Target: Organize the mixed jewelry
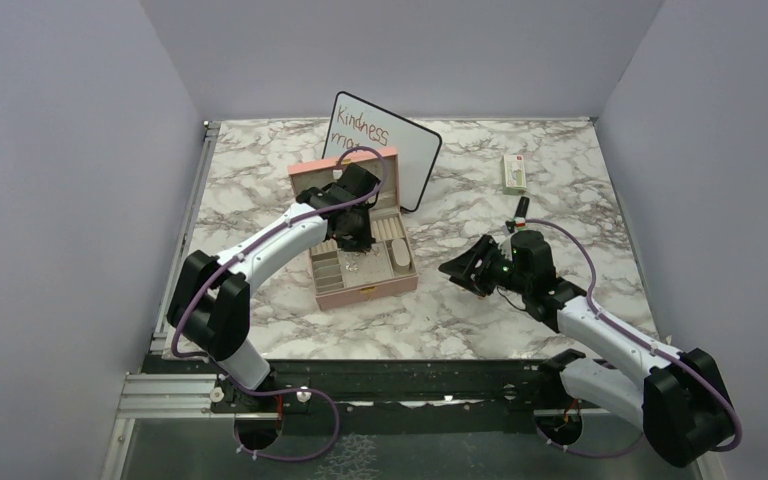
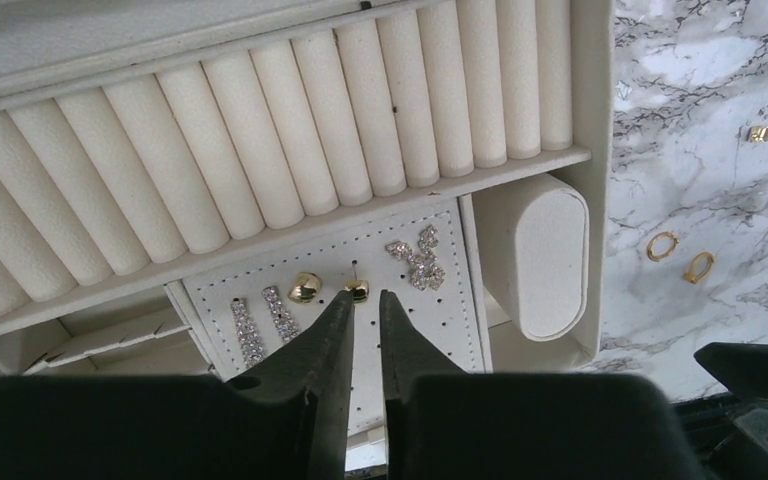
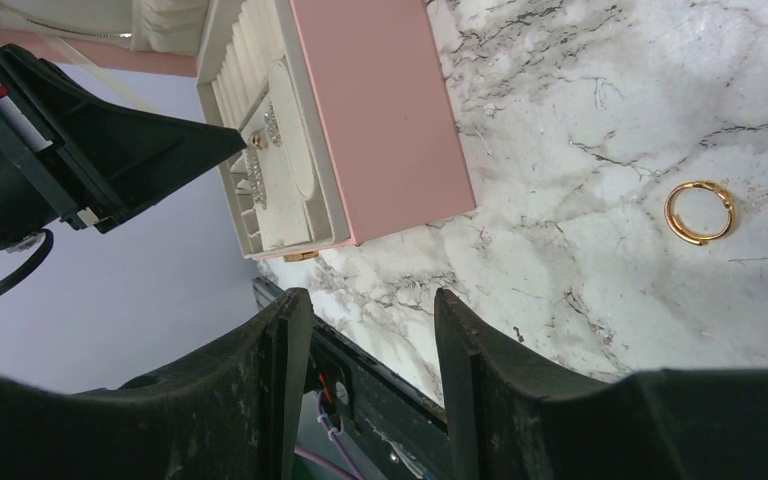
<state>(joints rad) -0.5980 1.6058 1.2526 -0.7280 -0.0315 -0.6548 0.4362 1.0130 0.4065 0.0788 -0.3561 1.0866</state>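
Note:
The pink jewelry box (image 1: 365, 290) stands open at the table's middle, its cream rim (image 2: 590, 100) showing in the left wrist view. My left gripper (image 1: 352, 245) (image 2: 365, 296) hangs inside it over the perforated earring pad (image 2: 450, 320). Its jaws are narrowly apart with nothing between them. A gold stud (image 2: 358, 290) lies on the pad at the left fingertip, beside another gold stud (image 2: 304, 288) and crystal earrings (image 2: 248, 330). Two gold rings (image 2: 662, 245) (image 2: 699, 267) and small gold bits (image 2: 758, 133) lie on the marble right of the box. My right gripper (image 1: 460, 268) (image 3: 372, 300) is open and empty above the table, with a gold ring (image 3: 699, 212) to its right.
A whiteboard sign (image 1: 390, 140) leans behind the box. A white-green packet (image 1: 514, 173) lies at the back right. The box holds ring rolls (image 2: 260, 140) and an oval cushion (image 2: 540, 255). Its pink side (image 3: 380, 110) faces my right gripper. Grey walls close in three sides.

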